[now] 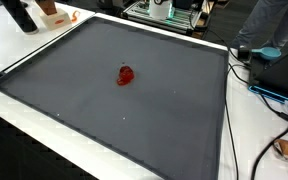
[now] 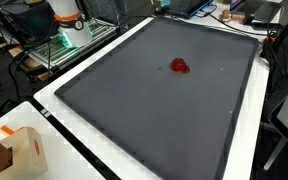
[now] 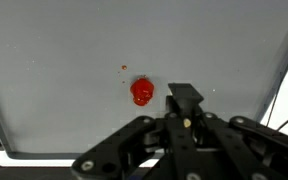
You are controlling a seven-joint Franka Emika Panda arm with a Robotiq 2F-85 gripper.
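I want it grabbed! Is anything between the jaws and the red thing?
No, just bare grey mat between jaws and red thing, in the wrist view.

The small red glossy lump (image 1: 126, 74) at frame centre looked wet and soft. The broad dark grey surface (image 1: 104, 115) under it appeared matt and faintly grainy. The black claw (image 3: 184, 98), lower centre, showed dull hard plastic.

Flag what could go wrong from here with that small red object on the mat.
The red object is small and rounded on the flat gray mat; a poorly centred pinch could smear it. In the wrist view the gripper appears offset from it, not over it, so a straight descent might miss.
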